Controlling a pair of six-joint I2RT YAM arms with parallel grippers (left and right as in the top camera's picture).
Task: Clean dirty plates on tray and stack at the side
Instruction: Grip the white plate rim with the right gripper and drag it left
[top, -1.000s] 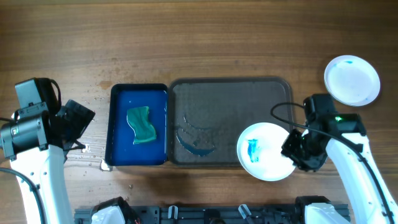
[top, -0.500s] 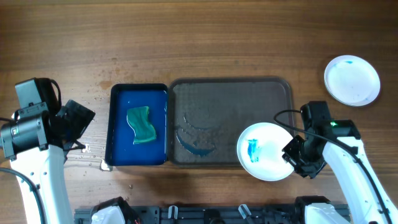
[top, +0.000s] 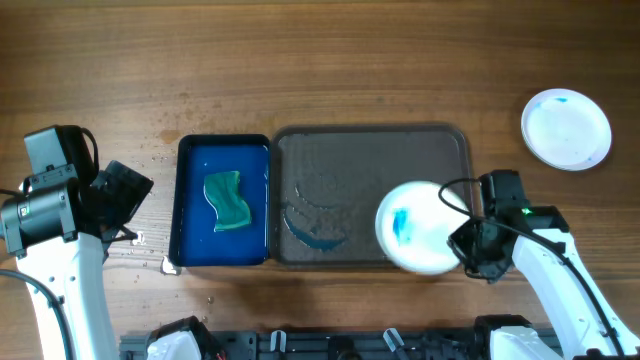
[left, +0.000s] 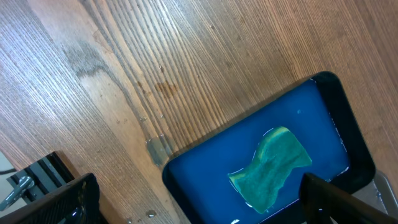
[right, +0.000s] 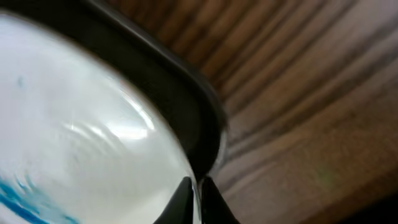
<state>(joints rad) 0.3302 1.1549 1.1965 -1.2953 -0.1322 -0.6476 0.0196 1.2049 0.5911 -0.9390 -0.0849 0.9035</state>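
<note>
From overhead, the right gripper (top: 468, 247) was pinched shut on the right-hand rim of a round white plate with a blue smear (top: 415, 228). This plate sat over the front right corner of the large dark grey rectangular tray (top: 360, 160). A second white plate (top: 566, 129) lay well apart on the wooden table (top: 330, 60), making two plates. One green sponge (top: 228, 200) lay in one bright blue tray (top: 195, 165), with the left gripper (top: 125, 193) beside it.

In the left wrist view, its fingers (left: 56, 199) stood wide apart.

In the right wrist view, the fingertips (right: 182, 198) met on the plate's edge, beside the tray's rim.
</note>
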